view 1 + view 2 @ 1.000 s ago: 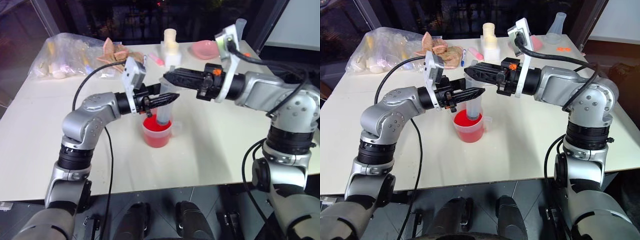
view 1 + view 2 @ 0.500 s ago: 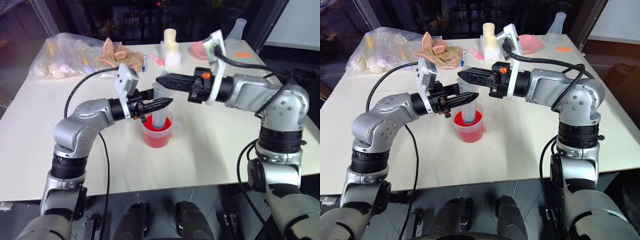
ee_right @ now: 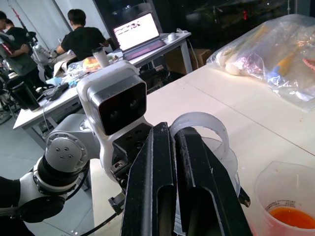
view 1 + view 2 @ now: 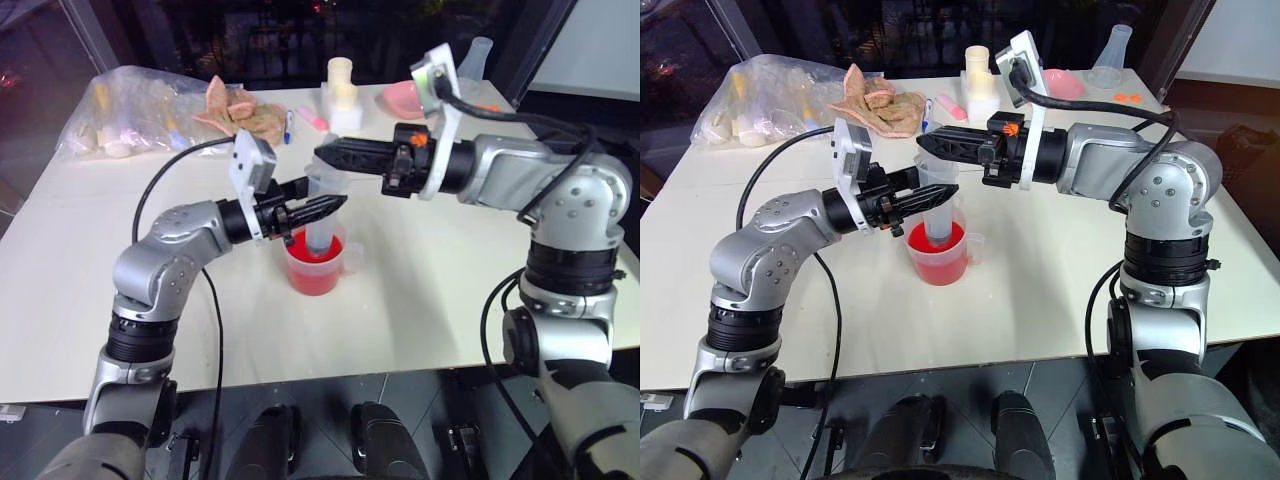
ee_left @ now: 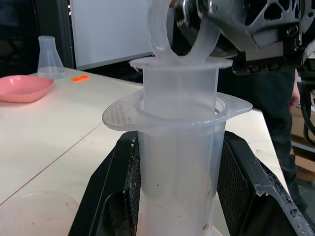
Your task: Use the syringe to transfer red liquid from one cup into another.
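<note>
The clear syringe (image 4: 320, 222) stands upright over the table (image 4: 430, 300). My left gripper (image 4: 336, 206) is shut on its barrel (image 5: 179, 162), just under the flange, with a black finger (image 5: 110, 196) on each side. Above, my right gripper (image 4: 323, 156) is shut on the plunger's top ring (image 3: 202, 129). The barrel looks empty where it shows. A small clear cup (image 4: 314, 265) holds red liquid (image 3: 291, 216). In the eye views the syringe's lower end overlaps the cup's mouth. I cannot tell whether it dips in.
Along the table's far side lie a plastic bag of items (image 4: 770, 100), a crumpled cloth (image 4: 880, 98), a blue-capped pen (image 4: 925, 112), cream blocks (image 4: 978, 75), a pink bowl (image 4: 1065, 82) and a clear flask (image 4: 1118, 50). People sit at desks (image 3: 81, 34) beyond.
My right gripper has shut on the plunger's top ring, and my left gripper has moved slightly. Both grippers, the syringe and the cup keep much the same arrangement.
</note>
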Action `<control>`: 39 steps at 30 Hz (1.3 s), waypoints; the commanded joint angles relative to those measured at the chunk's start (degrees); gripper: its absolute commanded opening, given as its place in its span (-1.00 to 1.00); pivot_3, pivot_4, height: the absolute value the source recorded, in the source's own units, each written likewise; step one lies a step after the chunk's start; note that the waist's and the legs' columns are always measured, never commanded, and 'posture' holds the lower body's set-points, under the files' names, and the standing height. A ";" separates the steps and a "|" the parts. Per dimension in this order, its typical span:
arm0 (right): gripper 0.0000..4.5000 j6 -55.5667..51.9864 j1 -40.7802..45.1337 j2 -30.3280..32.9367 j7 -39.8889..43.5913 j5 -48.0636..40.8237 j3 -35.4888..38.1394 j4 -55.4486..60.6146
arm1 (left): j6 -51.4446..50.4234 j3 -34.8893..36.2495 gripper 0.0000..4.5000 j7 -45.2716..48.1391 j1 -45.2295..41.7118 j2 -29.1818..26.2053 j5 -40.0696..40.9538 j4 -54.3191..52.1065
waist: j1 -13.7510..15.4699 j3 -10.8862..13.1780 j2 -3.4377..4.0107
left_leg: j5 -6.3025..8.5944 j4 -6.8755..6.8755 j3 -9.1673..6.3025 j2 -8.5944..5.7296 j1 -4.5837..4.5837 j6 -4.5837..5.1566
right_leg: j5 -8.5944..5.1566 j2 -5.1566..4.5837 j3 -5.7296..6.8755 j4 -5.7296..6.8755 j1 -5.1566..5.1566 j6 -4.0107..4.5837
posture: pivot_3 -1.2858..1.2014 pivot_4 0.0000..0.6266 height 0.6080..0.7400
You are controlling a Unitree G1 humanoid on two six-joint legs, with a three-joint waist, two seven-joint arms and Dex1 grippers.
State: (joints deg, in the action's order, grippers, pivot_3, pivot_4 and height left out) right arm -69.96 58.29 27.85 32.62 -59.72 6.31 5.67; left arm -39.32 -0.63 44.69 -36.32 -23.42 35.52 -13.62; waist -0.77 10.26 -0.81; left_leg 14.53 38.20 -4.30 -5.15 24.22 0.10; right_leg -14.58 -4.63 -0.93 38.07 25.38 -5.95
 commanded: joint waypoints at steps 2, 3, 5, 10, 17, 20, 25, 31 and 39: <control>-0.99 3.58 4.19 1.17 -0.10 0.31 3.77 0.98 | -0.94 -2.98 -0.31 0.69 1.70 -0.26 -0.53 -0.95 | 0.04 0.00 0.00 | 0.00 0.00 0.00 0.00 0.00 0.00 | 0.00 0.00 0.00 0.00 0.00 0.00 | 0.03 -0.52 1.00; -0.99 3.60 4.20 1.16 -0.14 0.33 3.76 1.03 | -0.93 -3.01 -0.31 0.64 1.75 -0.27 -0.52 -1.00 | 0.04 0.00 0.00 | 0.00 0.00 0.00 0.00 0.00 0.00 | 0.00 0.00 0.00 0.00 0.00 0.00 | 0.03 -0.52 1.00; -0.99 3.50 4.27 1.07 -0.27 0.26 3.75 1.20 | -0.81 -3.05 -0.31 0.55 1.85 -0.29 -0.61 -1.05 | 0.04 0.00 0.00 | 0.00 0.00 0.00 0.00 0.00 0.00 | 0.00 0.00 0.00 0.00 0.00 0.00 | 0.03 -0.52 1.00; -0.99 3.61 4.39 0.82 -0.54 0.24 3.71 1.36 | -0.75 -2.92 -0.31 0.19 1.96 -0.28 -0.58 -1.20 | 0.04 0.00 0.00 | 0.00 0.00 0.00 0.00 0.00 0.01 | 0.00 0.00 0.00 -0.01 0.00 0.00 | 0.03 -0.52 1.00; -0.99 3.99 4.05 0.59 -0.71 1.08 3.37 0.70 | -1.50 -1.94 -0.31 -1.19 1.54 -0.26 0.45 -2.51 | 0.03 0.00 0.00 | 0.01 0.00 0.00 0.00 0.00 0.01 | 0.00 -0.01 0.00 -0.01 0.00 0.00 | 0.03 -0.52 1.00; -0.99 3.81 4.01 0.60 -0.73 1.25 3.43 0.21 | -1.80 -1.35 -0.31 -1.85 1.36 -0.14 0.96 -2.93 | 0.03 0.00 0.00 | 0.01 0.00 0.00 0.00 0.00 0.01 | 0.00 -0.01 0.00 -0.01 0.00 0.00 | 0.03 -0.52 1.00; -0.14 3.52 3.53 0.73 -0.17 1.03 3.35 0.65 | -2.58 0.30 -0.31 -2.96 -0.01 0.11 2.02 -3.45 | 0.01 0.00 0.00 | 0.01 0.00 0.00 0.00 0.00 0.02 | 0.00 0.00 0.00 -0.01 0.00 0.00 | 0.03 -0.52 1.00; 0.52 3.22 2.17 2.58 1.72 1.23 3.02 2.26 | -4.27 3.26 -0.31 -4.17 -1.54 -0.51 3.85 -4.44 | 0.06 0.00 0.00 | 0.01 0.00 0.00 0.00 0.00 0.02 | 0.00 0.00 0.00 -0.02 0.00 0.00 | 0.03 -0.52 1.00; 0.52 -0.05 -4.59 10.25 5.67 -4.93 8.41 6.83 | -9.83 10.03 -0.31 -10.42 -6.01 0.17 12.63 -5.20 | 0.23 0.01 -0.02 | 0.05 0.00 -0.04 -0.01 0.02 0.08 | 0.00 -0.02 0.04 -0.11 -0.06 0.00 | 0.03 -0.52 1.00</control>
State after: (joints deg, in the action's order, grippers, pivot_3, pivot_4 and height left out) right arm -69.51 53.19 37.07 37.56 -61.68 11.51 10.17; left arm -49.23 8.02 34.94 -41.07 -22.83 46.70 -16.54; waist -0.54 10.27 -0.83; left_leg 14.58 38.20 -4.34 -5.15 24.24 0.18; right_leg -14.58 -4.65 -0.89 37.96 25.32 -5.95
